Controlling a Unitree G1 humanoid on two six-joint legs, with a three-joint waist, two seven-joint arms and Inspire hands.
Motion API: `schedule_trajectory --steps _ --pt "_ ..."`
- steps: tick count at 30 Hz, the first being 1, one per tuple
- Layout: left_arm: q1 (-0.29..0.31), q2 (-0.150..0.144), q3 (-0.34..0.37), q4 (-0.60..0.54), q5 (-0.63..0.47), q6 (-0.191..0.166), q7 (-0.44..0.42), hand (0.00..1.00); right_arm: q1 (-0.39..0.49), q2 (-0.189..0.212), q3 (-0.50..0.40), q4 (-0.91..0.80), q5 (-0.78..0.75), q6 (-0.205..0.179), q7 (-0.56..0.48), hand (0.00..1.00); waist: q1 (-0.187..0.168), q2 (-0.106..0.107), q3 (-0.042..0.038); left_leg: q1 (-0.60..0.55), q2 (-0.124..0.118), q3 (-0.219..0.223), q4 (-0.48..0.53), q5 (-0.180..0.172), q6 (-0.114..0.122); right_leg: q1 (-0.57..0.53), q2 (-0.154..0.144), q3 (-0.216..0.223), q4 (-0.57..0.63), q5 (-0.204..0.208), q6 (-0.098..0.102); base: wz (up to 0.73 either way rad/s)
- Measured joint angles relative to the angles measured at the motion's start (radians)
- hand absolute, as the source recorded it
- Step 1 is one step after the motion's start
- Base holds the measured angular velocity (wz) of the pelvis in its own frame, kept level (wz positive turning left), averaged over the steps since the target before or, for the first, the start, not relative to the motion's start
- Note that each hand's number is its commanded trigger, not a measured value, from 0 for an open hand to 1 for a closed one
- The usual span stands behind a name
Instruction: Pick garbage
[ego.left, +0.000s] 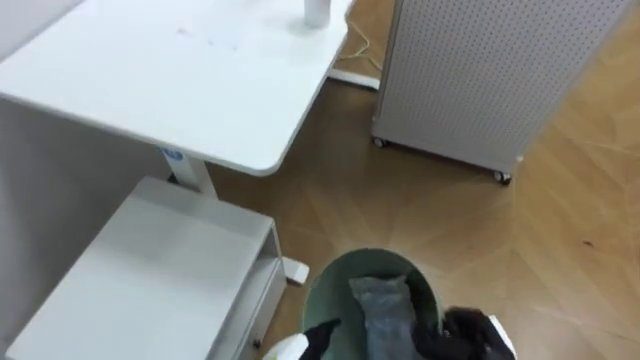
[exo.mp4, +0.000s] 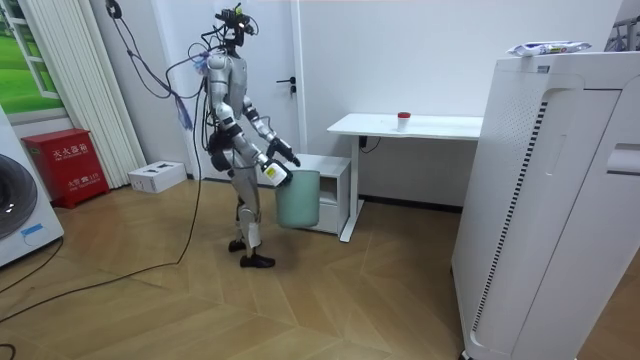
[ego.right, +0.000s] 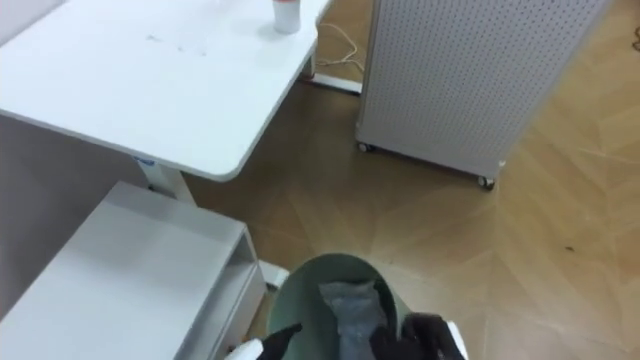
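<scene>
A pale green bin (ego.left: 330, 285) is held up off the wooden floor right below me, beside a low white cabinet (ego.left: 150, 270). Grey crumpled garbage (ego.left: 385, 305) lies inside it. My left hand (ego.left: 310, 338) reaches over the bin's near left rim with a straight dark finger pointing inward. Over the near right rim hangs my right hand (ego.left: 475, 332), its dark fingers bunched, holding the bin. In the room view I stand bent slightly forward at the bin (exo.mp4: 298, 197), both hands at its rim.
A white desk (ego.left: 180, 70) stands ahead on the left, with a small white cup (ego.left: 316, 12) near its far edge. A white perforated unit on castors (ego.left: 480, 70) stands ahead on the right. A cable (ego.left: 360, 45) lies on the floor between them.
</scene>
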Motion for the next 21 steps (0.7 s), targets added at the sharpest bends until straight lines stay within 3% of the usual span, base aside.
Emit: schedule_trajectory --steps 2,5,15,21 --pt "0.062 0.029 0.039 -0.08 0.008 -0.025 0.021 0.0 0.043 -0.003 -0.017 0.0 -0.006 0.0 -0.01 1.0 -0.002 0.001 -0.0112 0.055 0.002 -0.001 -0.038 0.007 -0.007 0.054 0.011 -0.001 -0.037 0.0 0.001 -0.02" --pt "0.122 0.048 0.092 -0.169 0.03 -0.038 0.031 0.0 0.075 -0.013 -0.048 0.001 -0.016 -0.002 -0.008 1.0 -0.002 0.0 -0.0149 0.121 0.005 -0.002 -0.078 0.011 -0.013 0.118 0.023 -0.001 -0.075 0.001 0.003 -0.04" --pt "0.179 0.06 0.175 -0.304 0.06 -0.078 0.108 0.0 0.13 -0.018 -0.105 0.064 -0.014 -0.012 0.029 1.0 -0.009 -0.004 -0.0188 0.273 0.006 -0.012 -0.143 0.014 -0.018 0.27 0.037 -0.009 -0.137 0.0 0.011 0.01" --pt "0.206 0.107 0.21 -0.377 0.055 -0.106 0.151 0.0 0.195 -0.022 -0.125 0.101 -0.023 -0.012 0.025 1.0 -0.005 -0.013 -0.0292 0.318 0.003 -0.018 -0.171 0.016 -0.018 0.316 0.04 -0.01 -0.157 0.0 0.016 0.01"
